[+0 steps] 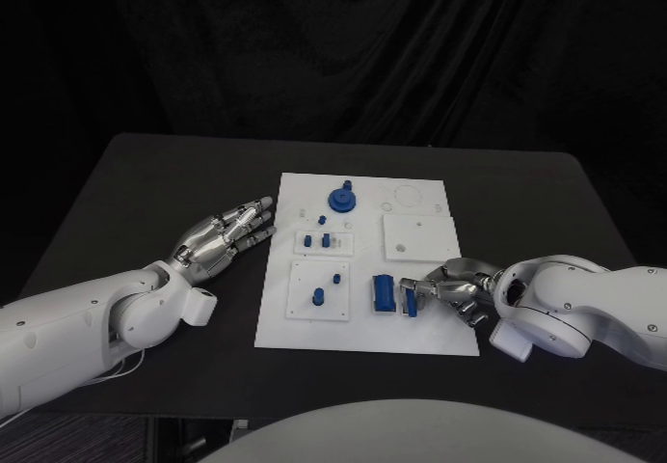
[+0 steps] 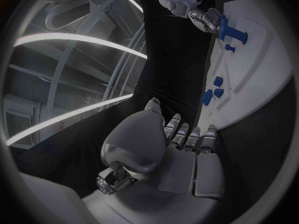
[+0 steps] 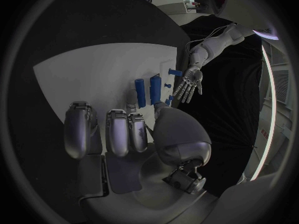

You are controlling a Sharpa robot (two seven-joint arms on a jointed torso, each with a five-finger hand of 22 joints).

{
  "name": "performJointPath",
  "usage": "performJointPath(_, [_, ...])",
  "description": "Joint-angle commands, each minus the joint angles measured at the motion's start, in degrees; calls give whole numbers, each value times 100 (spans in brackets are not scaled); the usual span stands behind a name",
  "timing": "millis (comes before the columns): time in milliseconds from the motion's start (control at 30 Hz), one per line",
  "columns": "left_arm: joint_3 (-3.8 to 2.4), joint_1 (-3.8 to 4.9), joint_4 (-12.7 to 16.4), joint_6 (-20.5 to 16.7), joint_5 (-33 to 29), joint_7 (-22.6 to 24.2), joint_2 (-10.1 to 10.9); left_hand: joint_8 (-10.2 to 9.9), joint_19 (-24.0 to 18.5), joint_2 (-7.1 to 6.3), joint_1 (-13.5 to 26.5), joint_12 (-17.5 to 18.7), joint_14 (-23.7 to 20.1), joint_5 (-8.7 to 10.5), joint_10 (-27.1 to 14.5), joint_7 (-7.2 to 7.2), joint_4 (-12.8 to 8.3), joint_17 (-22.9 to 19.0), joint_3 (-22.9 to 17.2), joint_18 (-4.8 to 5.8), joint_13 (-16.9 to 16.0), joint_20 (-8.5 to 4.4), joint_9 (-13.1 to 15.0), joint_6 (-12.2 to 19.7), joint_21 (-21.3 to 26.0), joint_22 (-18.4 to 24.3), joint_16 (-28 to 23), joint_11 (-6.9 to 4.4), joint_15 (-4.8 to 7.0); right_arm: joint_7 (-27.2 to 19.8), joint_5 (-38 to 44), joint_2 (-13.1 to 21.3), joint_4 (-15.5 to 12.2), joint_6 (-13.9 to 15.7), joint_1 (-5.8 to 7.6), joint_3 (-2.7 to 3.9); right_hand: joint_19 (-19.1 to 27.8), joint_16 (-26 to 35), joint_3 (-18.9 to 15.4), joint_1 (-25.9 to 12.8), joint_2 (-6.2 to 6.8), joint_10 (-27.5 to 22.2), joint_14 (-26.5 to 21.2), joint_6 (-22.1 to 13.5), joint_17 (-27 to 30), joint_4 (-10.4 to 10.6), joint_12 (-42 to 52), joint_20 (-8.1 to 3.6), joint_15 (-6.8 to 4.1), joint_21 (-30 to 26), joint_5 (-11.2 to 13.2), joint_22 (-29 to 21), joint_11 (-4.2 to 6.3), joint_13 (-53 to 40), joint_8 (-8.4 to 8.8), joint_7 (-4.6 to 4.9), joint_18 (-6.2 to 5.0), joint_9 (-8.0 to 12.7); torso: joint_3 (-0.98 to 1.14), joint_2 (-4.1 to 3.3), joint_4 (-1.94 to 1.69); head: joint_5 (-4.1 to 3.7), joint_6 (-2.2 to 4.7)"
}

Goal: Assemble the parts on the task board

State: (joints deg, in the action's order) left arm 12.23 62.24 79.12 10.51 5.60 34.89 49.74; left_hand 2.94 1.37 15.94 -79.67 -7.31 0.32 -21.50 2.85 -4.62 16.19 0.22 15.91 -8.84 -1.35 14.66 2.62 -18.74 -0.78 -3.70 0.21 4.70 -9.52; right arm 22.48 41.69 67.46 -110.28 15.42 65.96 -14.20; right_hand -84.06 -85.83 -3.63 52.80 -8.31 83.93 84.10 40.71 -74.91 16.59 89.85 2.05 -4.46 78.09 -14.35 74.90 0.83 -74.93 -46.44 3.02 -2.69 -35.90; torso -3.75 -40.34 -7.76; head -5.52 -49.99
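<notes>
Starting from the left side of the head view, the left hand (image 1: 223, 239) is held above the black table (image 1: 139, 193), with the fingers stretched out and a little apart. It holds nothing. Its fingertips reach almost to the left edge of the task board (image 1: 431, 333), but they do not touch it. In the right wrist view the same hand (image 3: 190, 79) is seen open beside the board, with the fingers spread.

The task board is a white plate in the middle of the table. Near its far edge stands a round blue part with a peg (image 1: 342, 199). Below it, some small blue parts (image 1: 321, 238) sit on a small raised white plate. Closer to the robot there is another raised white plate with two small blue parts (image 1: 326, 289) on it. To the right of the round part a square white plate (image 1: 418, 235) lies on the board, with a small hole in it.

In front of the square plate's left edge, near the front of the board, a long blue block (image 1: 383, 292) lies flat. The right hand (image 1: 447, 286) is just beside it, over the right front part of the board. Its fingers are curled toward a thinner blue piece (image 1: 408, 299) next to the block, and this hand seems to pinch it, though I cannot tell this for sure. In the right wrist view the two long blue parts (image 3: 148, 88) lie side by side just past the fingertips (image 3: 129, 108).
</notes>
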Motion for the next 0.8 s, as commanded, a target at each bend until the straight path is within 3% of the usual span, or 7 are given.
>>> performJointPath(33, [-4, -8, 6, 74, -24, 40, -12, 39, -6, 2, -53, -19, 13, -38, 0, -50, 1, -4, -40, -32, -6, 32, 4, -7, -18, 5, 2, 6, -43, -235, -247, 9, -15, 154, -7, -1, -92, 7, -42, 45, -57, 607, 374, -27, -286, 7, 15, -56, -46, -14, -126, 1110, 53, -1507, -34, -31, -32, -14, 0, -2, -3, -2, -1])
performJointPath(533, [-4, -11, -11, 95, -24, 20, -28, 42, -7, 3, -88, -22, 12, -87, 0, -64, -14, -5, -59, -34, -6, 34, 4, -6, -18, 8, 2, 18, -43, -317, -281, 26, -42, 258, -6, 0, -99, 4, -46, 129, -125, 607, 377, 40, -292, 1, 15, -65, -58, -1, -264, 1114, 70, -1507, -91, -54, -29, -43, -1, -2, 0, 11, -1])
performJointPath(633, [-4, -12, -9, 94, -24, 20, -26, 42, -7, 2, -96, -21, 11, -99, -1, -66, -18, -5, -63, -34, -6, 34, 3, -4, -18, 9, 1, 19, -43, -359, -168, 51, -60, 290, -6, 0, -100, -1, 5, 510, -21, 607, 380, 26, -306, -116, 15, -90, -87, -3, -561, 1115, 103, -1507, -203, -89, -29, -138, 1, -2, 0, 15, -1])
performJointPath(800, [-4, -13, -4, 92, -24, 32, -20, 43, -5, 1, -104, -22, 13, -109, -1, -70, -22, -4, -67, -35, -6, 35, 4, -7, -18, 6, 2, 19, -42, -490, 650, 148, -143, 394, -6, 0, -108, -8, 22, 1141, 248, 607, 383, -73, -326, -340, 15, -129, -125, 11, -530, 1120, 150, -1507, -604, -142, -26, -482, 2, 0, -2, 19, -1])
